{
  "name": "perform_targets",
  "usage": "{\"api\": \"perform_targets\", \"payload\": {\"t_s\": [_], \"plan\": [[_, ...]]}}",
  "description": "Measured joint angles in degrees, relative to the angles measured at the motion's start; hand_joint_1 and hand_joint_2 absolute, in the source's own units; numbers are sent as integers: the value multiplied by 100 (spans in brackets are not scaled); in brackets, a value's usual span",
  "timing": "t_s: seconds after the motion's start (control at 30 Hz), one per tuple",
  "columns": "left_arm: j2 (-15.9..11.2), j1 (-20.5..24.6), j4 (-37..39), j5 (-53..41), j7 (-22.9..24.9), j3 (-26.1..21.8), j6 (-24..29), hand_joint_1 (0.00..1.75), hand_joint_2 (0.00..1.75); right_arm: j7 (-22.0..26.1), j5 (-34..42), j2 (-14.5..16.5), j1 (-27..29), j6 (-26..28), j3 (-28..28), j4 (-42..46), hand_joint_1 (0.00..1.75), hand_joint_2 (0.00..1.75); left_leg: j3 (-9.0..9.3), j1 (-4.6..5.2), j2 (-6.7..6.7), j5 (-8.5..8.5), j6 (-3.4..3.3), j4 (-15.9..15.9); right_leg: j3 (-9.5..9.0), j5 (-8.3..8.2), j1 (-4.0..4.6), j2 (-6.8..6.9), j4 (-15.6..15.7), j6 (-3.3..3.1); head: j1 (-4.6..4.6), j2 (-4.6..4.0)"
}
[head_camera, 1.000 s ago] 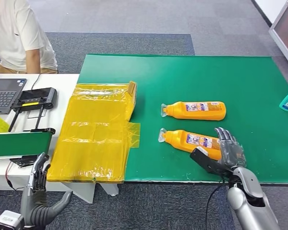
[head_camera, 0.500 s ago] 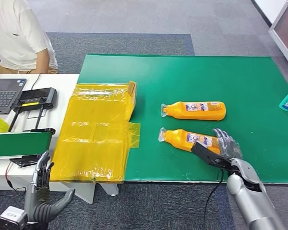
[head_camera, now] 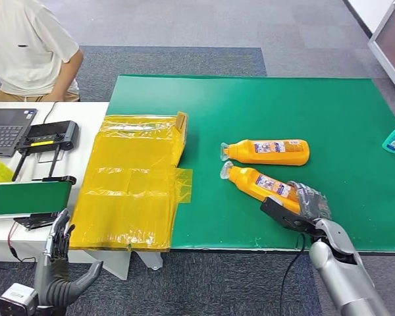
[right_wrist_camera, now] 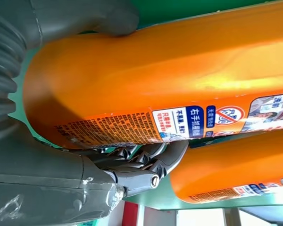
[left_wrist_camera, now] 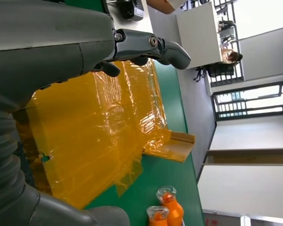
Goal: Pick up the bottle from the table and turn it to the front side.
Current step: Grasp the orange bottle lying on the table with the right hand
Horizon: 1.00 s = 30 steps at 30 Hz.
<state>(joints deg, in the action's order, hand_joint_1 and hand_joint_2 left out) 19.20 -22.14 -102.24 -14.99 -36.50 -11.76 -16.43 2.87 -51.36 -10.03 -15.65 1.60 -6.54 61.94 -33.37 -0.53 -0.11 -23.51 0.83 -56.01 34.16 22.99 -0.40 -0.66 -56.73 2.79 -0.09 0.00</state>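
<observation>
Bottle lies on green counter, near edge, cap toward 10 o'clock, base wrapped by right robot hand. Second bottle just beyond. Step: grasp made, lift pending. Next: raise, roll label forward. Left robot hand hangs loose, fingers apart, holding nothing.

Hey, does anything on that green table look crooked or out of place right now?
Yes. The near orange bottle lies askew, its cap angled toward the far orange bottle, which lies straight across the green table. The right hand grips the near bottle's base. Nothing looks spilled or damaged.
</observation>
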Motion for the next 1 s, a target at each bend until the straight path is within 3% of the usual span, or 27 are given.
{"api": "perform_targets", "payload": {"t_s": [0.27, 0.43, 0.57, 0.83, 1.0], "plan": [[45, -36, -2, -42, -27, -11, -83, 0, 175, 601, 310, 210, 464, 445, -130, 654, 175, 175, -14, 0, -1, -1, 0, 0, 10, 4, 1, 3, -1, 0, -1, 0], [99, -88, -46, -5, -67, -4, -102, 0, 175, 1558, 1253, 624, 931, 675, -179, 1493, 175, 175, -16, -1, -1, -4, 3, 0, 14, 10, 1, 3, -1, -3, 1, 0], [107, -96, -112, -18, -69, 79, -2, 0, 175, 1948, 1760, 969, 1207, 761, -310, 2008, 175, 175, -19, -1, -3, -5, 3, 0, 17, 12, 2, 4, -1, -2, -1, 0], [-52, -99, -340, 266, 33, 701, 458, 0, 175, 2457, 2322, 1567, 1525, 1120, -721, 2518, 175, 175, -20, -1, -3, -4, 4, 1, 19, 11, 2, 5, -1, -3, 0, 0], [-287, -5, -439, 1179, 208, 1357, 220, 0, 175, 2636, 1967, 1840, 1602, 1572, -1229, 2432, 175, 175, -20, -1, -3, -4, 5, 1, 20, 11, 3, 4, -1, -4, 0, 0]]}}
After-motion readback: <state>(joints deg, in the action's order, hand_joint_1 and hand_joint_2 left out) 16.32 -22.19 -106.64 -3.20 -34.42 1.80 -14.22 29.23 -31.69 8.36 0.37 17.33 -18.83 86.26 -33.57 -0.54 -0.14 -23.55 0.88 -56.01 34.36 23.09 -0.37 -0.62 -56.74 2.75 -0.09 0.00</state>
